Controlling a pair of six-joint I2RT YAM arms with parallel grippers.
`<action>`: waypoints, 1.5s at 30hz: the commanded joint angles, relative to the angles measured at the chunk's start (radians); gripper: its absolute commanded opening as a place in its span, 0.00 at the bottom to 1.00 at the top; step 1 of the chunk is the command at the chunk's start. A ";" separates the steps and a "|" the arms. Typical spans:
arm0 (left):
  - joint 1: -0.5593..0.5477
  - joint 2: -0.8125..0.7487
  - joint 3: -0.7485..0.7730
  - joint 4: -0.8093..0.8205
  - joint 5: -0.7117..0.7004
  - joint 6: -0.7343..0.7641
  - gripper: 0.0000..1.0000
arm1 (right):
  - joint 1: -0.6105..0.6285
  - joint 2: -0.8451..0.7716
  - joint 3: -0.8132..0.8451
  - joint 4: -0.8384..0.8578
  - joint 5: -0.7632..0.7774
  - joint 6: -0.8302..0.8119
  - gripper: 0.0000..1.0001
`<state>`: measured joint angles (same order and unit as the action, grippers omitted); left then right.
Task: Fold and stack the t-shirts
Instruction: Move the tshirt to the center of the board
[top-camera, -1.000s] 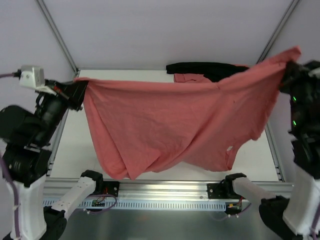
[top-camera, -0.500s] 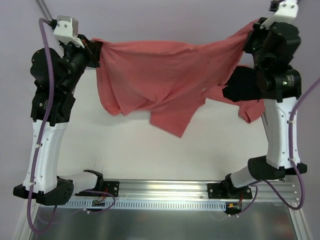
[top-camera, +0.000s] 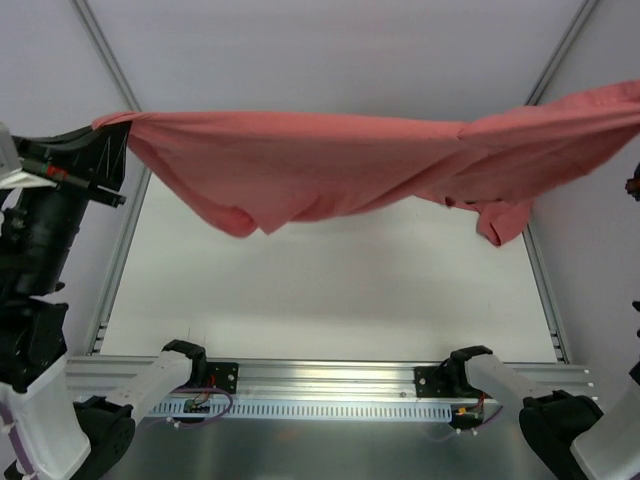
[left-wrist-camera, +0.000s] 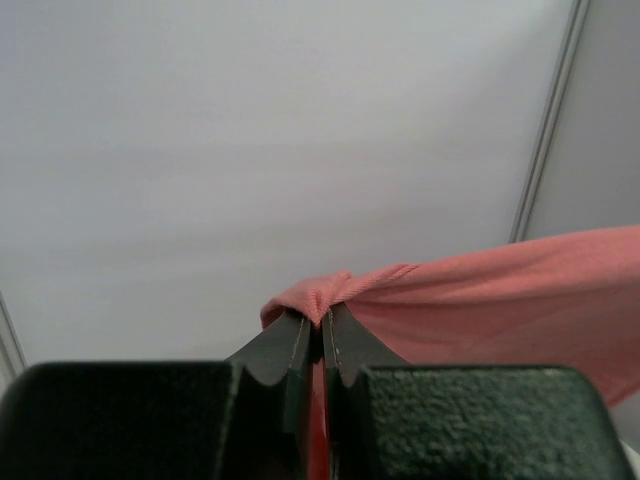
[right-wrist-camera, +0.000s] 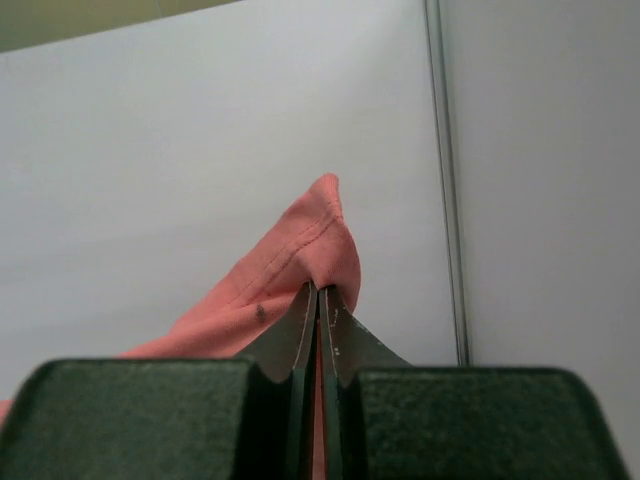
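Observation:
One salmon-red t-shirt (top-camera: 350, 160) is stretched wide in the air, high above the table, sagging in folds at its lower left (top-camera: 235, 215). Part of another t-shirt shows below it, on the table at the back right (top-camera: 497, 225). My left gripper (top-camera: 113, 132) is shut on the shirt's left corner; the left wrist view shows the jaws (left-wrist-camera: 322, 325) pinching bunched cloth (left-wrist-camera: 480, 300). My right gripper (right-wrist-camera: 320, 297) is shut on a stitched hem corner (right-wrist-camera: 300, 250); it is past the right edge of the top view. Any further t-shirts are hidden behind the held one.
The white table top (top-camera: 330, 290) lies below the shirt. A metal rail (top-camera: 330, 378) with both arm bases runs along the near edge. Slanted frame posts (top-camera: 110, 60) stand at the back corners. Plain grey walls surround.
Both arms swung outward and up, pulling the shirt from a drooping bunch into a taut, nearly level span. The black cloth at the back is now hidden, but part of the second shirt still shows.

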<state>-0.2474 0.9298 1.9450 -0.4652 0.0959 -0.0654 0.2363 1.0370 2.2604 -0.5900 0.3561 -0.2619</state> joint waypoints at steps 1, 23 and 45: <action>0.007 -0.032 0.026 -0.047 -0.027 -0.014 0.00 | -0.002 -0.011 -0.013 -0.016 0.047 -0.034 0.01; 0.005 -0.100 -0.611 0.160 -0.051 -0.083 0.00 | -0.003 0.040 -0.458 0.027 0.046 0.007 0.00; 0.040 0.444 -0.762 0.689 -0.160 -0.011 0.00 | -0.018 0.717 -0.393 0.369 -0.147 0.049 0.00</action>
<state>-0.2142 1.3220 1.1141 0.1062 -0.0303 -0.0956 0.2333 1.6974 1.7344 -0.3458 0.2584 -0.1947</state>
